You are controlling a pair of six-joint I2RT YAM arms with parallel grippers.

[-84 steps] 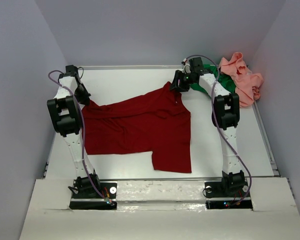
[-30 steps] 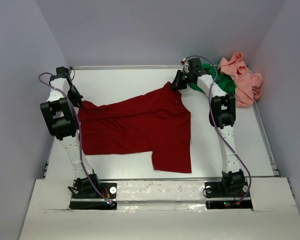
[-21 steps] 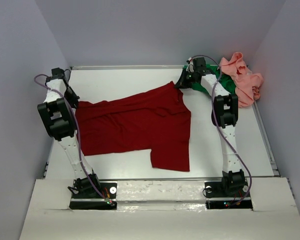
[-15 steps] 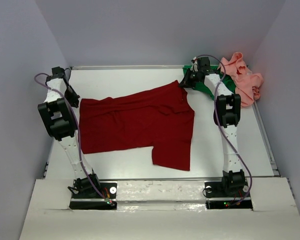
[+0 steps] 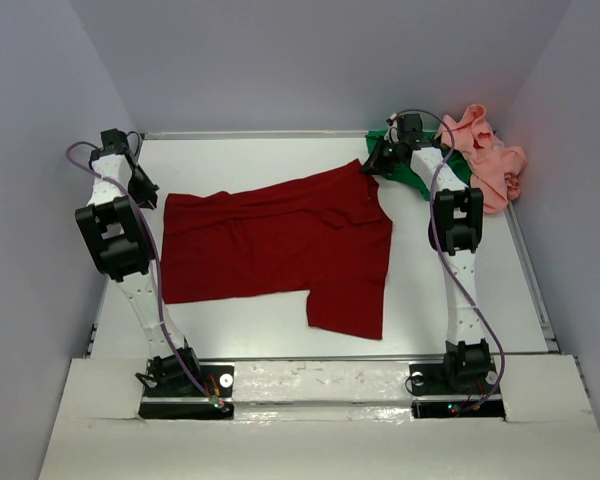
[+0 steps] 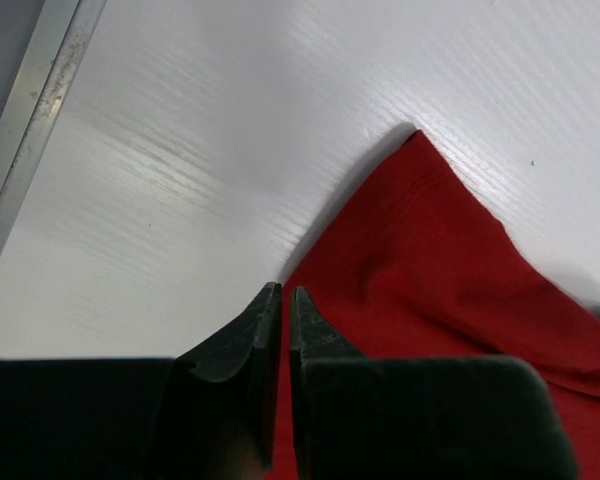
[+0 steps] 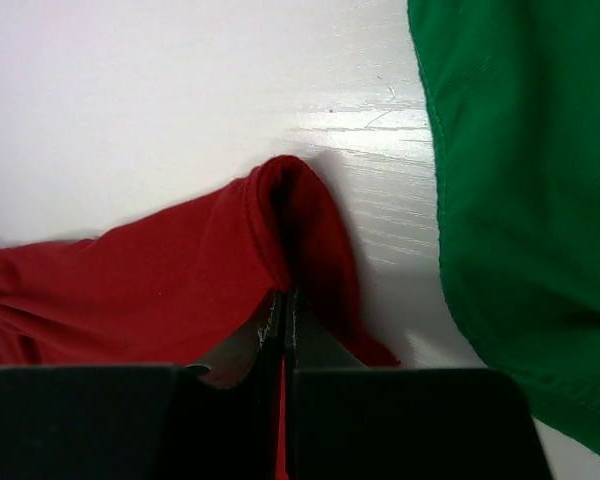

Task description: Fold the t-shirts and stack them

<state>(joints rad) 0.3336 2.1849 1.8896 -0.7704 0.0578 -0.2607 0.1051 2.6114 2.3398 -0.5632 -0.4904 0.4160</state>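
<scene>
The left gripper (image 6: 283, 292) is closed and empty beside 1 corner of the dark red t-shirt (image 5: 280, 240), spread mid-table. The right gripper (image 7: 283, 297) pinches its far corner, just beside the green t-shirt (image 7: 500, 200). Thin cloth could slip from such a narrow pinch.

The dark red t-shirt (image 5: 280, 245) lies spread nearly flat on the white table (image 5: 260, 160), with one part reaching toward the near edge. The left gripper (image 5: 150, 196) is at the shirt's far-left corner and the right gripper (image 5: 370, 166) at its far-right corner. Just right of that corner lies the green t-shirt (image 5: 458, 166), and the pink t-shirt (image 5: 490, 160) is bunched beyond it.
</scene>
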